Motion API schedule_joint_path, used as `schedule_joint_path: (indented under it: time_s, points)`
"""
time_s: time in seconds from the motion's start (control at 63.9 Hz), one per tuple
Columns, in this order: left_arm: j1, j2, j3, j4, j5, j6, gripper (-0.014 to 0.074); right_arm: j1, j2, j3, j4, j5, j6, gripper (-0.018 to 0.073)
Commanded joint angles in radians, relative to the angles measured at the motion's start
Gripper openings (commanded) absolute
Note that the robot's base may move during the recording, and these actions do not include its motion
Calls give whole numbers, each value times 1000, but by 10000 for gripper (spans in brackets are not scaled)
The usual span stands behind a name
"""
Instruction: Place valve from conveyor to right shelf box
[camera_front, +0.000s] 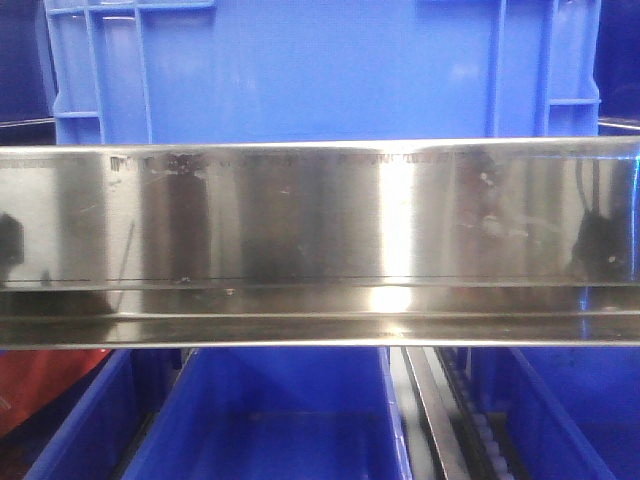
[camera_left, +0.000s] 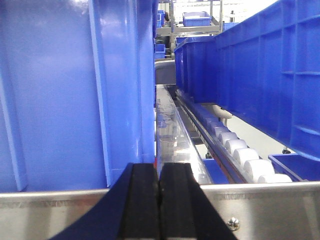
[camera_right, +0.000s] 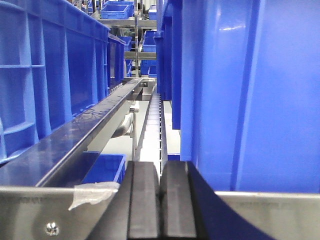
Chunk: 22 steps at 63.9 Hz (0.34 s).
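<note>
The valve and the conveyor belt are out of view in all frames. My left gripper (camera_left: 159, 172) is shut and empty, its black fingers (camera_left: 145, 200) pressed together in front of a steel rail, next to a large blue crate (camera_left: 65, 90). My right gripper (camera_right: 160, 170) is shut and empty too, its black fingers (camera_right: 176, 200) together in front of a steel rail, with a large blue crate (camera_right: 250, 90) close on the right. In the front view neither gripper shows.
A shiny steel shelf rail (camera_front: 320, 240) fills the middle of the front view, with a blue crate (camera_front: 320, 70) above and blue bins (camera_front: 265, 420) below. White rollers (camera_left: 240, 152) run along a track. Blue boxes (camera_right: 55, 75) line the left shelf.
</note>
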<state>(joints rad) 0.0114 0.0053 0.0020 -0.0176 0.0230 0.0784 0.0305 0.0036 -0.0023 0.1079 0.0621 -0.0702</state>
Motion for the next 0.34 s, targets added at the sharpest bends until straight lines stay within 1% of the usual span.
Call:
schedule_joint_path:
  time_s: [0.0,0.329]
  points:
    - [6,-5,-2,-5,-17,-3,-111,-6,-4,2,-7,-24,0,-162]
    - [6,-5,-2,-5,-17,-3,-111,-6,-4,2,-7,-24,0,-162]
